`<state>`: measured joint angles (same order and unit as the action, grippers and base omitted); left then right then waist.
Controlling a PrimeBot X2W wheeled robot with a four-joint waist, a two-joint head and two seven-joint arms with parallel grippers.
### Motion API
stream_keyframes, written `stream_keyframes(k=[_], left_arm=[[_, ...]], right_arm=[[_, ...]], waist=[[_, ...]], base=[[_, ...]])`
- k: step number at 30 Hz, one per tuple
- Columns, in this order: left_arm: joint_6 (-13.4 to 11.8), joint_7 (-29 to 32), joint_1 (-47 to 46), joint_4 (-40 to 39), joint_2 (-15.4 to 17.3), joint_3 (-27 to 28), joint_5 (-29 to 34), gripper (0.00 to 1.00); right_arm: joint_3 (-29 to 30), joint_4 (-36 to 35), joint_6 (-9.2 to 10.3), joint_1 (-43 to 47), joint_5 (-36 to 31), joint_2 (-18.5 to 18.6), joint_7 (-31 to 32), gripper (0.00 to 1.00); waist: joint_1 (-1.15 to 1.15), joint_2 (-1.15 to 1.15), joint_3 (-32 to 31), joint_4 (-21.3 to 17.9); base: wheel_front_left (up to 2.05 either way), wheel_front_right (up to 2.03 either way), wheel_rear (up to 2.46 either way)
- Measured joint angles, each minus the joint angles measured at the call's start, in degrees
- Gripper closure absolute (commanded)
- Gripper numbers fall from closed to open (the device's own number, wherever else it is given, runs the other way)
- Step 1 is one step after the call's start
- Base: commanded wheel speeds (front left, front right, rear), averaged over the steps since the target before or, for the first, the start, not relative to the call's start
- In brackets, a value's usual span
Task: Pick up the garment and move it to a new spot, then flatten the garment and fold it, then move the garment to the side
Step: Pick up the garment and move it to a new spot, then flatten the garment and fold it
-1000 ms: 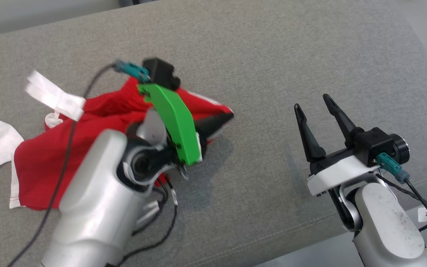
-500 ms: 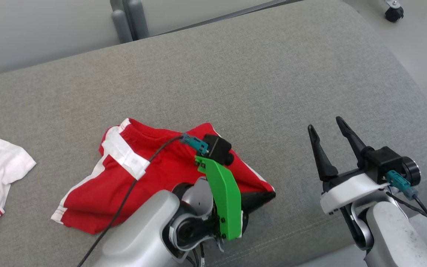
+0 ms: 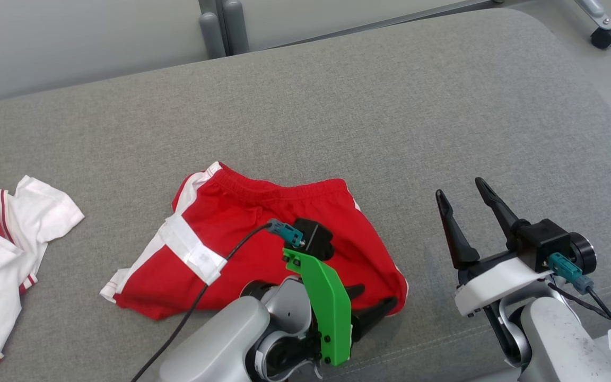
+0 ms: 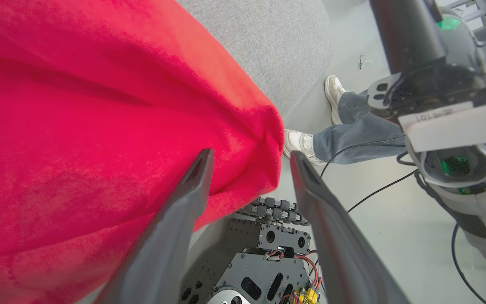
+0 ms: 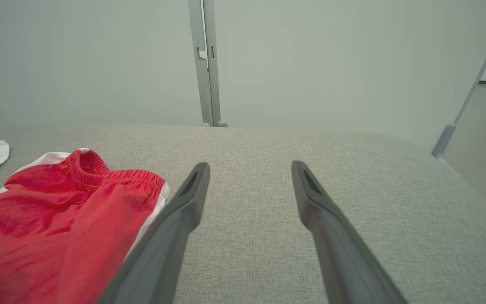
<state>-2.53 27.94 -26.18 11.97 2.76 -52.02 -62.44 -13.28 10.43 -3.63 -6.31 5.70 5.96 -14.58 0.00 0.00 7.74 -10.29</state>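
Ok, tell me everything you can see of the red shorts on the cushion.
The red shorts with white side stripes look like thin, slightly shiny cloth, with a gathered elastic waistband along the far edge. They lie spread but creased on the grey fabric cushion. The robot's open left hand sits at their near right corner, the hem between its fingers, not gripped.

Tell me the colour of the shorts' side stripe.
White stripe on red shorts; clearest in the head view.
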Motion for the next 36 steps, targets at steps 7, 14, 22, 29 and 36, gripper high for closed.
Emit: stream_keyframes(k=[7, 14, 22, 29, 36], left_arm=[[0.5, -3.8, 0.0, -2.0, 0.0, -0.6, 3.7, 0.0], [0.0, -12.2, -0.3, -3.5, 5.1, 2.7, 11.5, 0.0], [-0.7, -15.1, -0.2, -4.6, 9.1, 2.7, 15.4, 0.0], [-0.4, -13.8, -2.5, -5.5, 7.7, -0.7, 17.7, 0.0], [-0.6, -10.3, -7.5, -4.0, 6.9, -1.1, 18.5, 0.0]], right_arm=[[1.0, -0.7, 0.12, 0.5, 0.0, 0.0, 0.0, 0.0], [2.2, -2.8, 0.73, 2.7, -0.1, 0.1, 0.0, 0.0], [1.3, -4.3, 0.64, 4.2, -0.2, 0.0, 0.0, 0.0], [-0.1, -4.8, 0.6, 4.2, -0.3, -0.5, 0.0, 0.0], [-1.9, -5.1, 0.1, 4.2, -0.3, -1.5, 0.0, 0.0]], waist=[[0.0, 0.0, -0.3, 0.6], [0.0, 0.0, -1.2, 2.1], [0.0, 0.0, -1.6, 2.8], [0.0, 0.0, -0.7, 1.1], [0.0, 0.0, 1.1, -2.2]], base=[[0.0, 0.0, 0.0], [0.0, 0.0, 0.0], [0.0, 0.0, 0.0], [0.0, 0.0, 0.0], [0.0, 0.0, 0.0]])
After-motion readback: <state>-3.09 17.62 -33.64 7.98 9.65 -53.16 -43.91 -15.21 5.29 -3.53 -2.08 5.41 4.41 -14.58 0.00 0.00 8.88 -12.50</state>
